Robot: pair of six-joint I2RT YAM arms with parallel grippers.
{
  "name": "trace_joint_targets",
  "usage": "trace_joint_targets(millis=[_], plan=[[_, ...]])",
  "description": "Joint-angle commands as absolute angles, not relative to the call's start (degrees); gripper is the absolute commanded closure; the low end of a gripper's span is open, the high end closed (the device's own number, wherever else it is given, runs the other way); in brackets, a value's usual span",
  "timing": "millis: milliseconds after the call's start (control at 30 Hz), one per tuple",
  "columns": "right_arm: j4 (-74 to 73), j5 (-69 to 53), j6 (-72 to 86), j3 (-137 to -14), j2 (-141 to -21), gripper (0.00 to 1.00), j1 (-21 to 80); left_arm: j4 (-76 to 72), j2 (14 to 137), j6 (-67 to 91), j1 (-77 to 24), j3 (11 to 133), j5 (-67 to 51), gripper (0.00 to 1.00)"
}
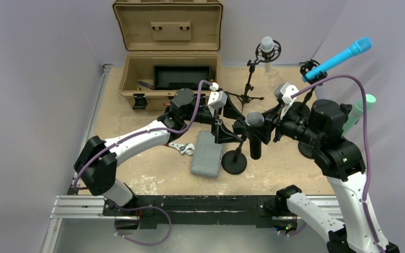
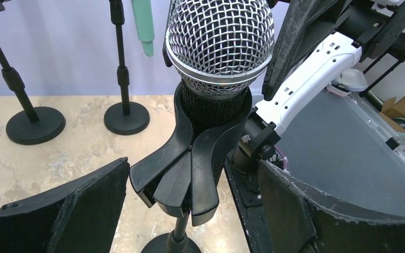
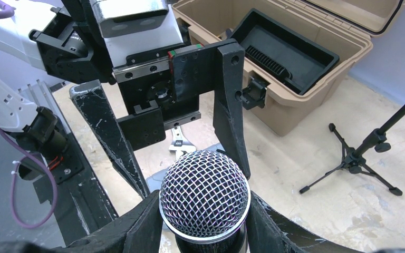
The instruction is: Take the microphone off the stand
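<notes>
Top cam: the mic [image 1: 254, 120] sits in its stand [image 1: 234, 164] about mid-counter [image 1: 153, 174]. It's upright, mesh head up, long axis pretty much vertical. My left arm [image 1: 137, 139] and right arm [image 1: 343, 158] come in on it from either side.

Left wrist cam: the mesh head fills the top of the shot, and the body drops straight down into the black clip [image 2: 190, 168], which hugs it. My left fingers [image 2: 74, 211] are spread wide, one on each side of the clip, touching nothing.

Right wrist cam: I'm looking down on the mesh head, so the mic points right up at the lens. My right fingers [image 3: 137, 232] are pinched in just under the head, one per side, tight against the mic. A tan case [image 3: 295, 116] stands open behind.
</notes>
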State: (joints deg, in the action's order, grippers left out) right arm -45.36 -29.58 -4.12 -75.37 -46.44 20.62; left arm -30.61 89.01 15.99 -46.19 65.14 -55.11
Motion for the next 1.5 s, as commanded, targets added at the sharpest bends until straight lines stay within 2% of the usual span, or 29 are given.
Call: trace_joint_targets(millis=[0,233,300,400,533,567,667,900,1067,1467], plan=[[-42.5,-30.2,-3.7,-75.8,-46.1,1.0,21.2,-36.2,89.9,17.5,-46.3,67.3,-56.8,0.12],[-42.3,-29.8,-3.6,-75.8,-46.0,1.0,21.2,-33.7,91.0,16.2,-46.8,68.4,-56.1,0.23],[-42.3,-29.8,-3.6,-75.9,-46.1,1.0,21.2,-31.4,91.1,14.6,-46.9,68.8,-55.8,0.29],[-42.3,-29.6,-3.6,-75.8,-45.8,1.0,21.2,-29.2,90.3,13.0,-46.9,68.3,-54.6,0.55],[-42.2,-29.0,-3.6,-75.7,-45.3,1.0,21.2,-28.7,88.3,11.5,-46.9,66.1,-51.5,0.84],[-42.1,-28.9,-3.6,-75.7,-45.2,1.0,21.2,-28.3,87.5,11.1,-46.9,65.6,-50.8,0.9],[-41.8,-28.5,-3.4,-75.7,-44.8,1.0,21.2,-27.2,85.8,10.1,-47.0,64.4,-48.1,1.0],[-39.0,-26.5,-1.8,-76.8,-41.9,1.0,21.2,-22.0,82.8,7.0,-48.4,63.1,-42.1,1.0],[-33.5,-31.8,-0.5,-76.6,-39.1,1.0,21.2,-18.8,82.4,5.3,-49.3,63.2,-39.3,1.0],[-34.0,-39.1,-5.5,-78.1,-44.2,1.0,21.2,-10.5,83.6,3.1,-51.4,66.3,-37.1,1.0]])
